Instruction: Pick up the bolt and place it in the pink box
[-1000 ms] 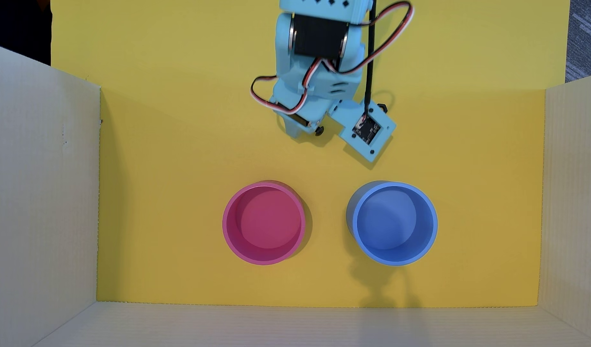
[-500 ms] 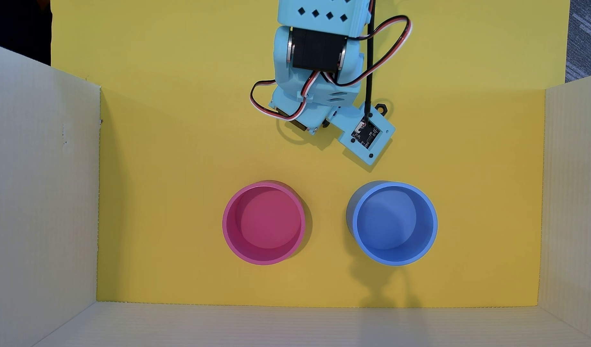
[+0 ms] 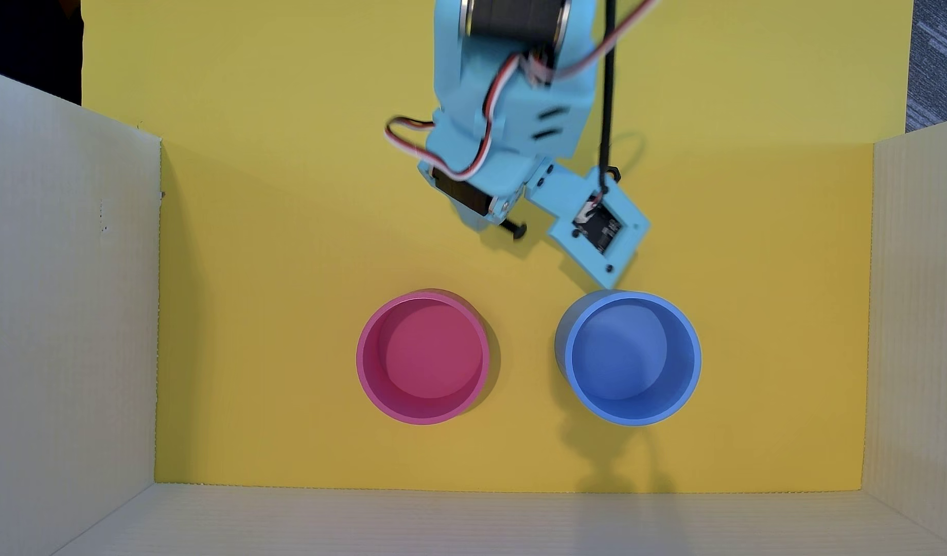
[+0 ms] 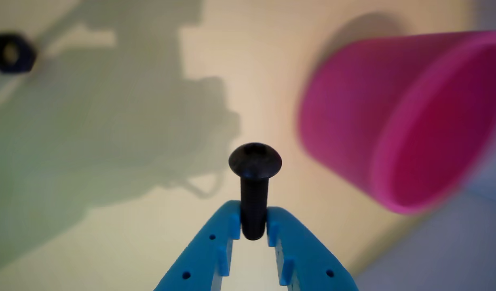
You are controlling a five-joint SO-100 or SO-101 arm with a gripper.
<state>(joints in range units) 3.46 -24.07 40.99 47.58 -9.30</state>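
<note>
My blue gripper [image 4: 254, 220] is shut on the black bolt [image 4: 254, 178], pinching its threaded shaft with the rounded head sticking out past the fingertips. In the overhead view the bolt [image 3: 514, 228] pokes out from under the gripper [image 3: 501, 219], held above the yellow floor, up and to the right of the pink box [image 3: 423, 357]. The pink box stands upright and looks empty. In the wrist view the pink box [image 4: 401, 117] lies to the right of the bolt, blurred.
A blue round container [image 3: 629, 358] stands right of the pink box, with the wrist camera mount [image 3: 599, 224] just above its rim. A black hex nut [image 4: 11, 53] lies on the floor at the far left of the wrist view. White cardboard walls [image 3: 65, 299] enclose the yellow floor.
</note>
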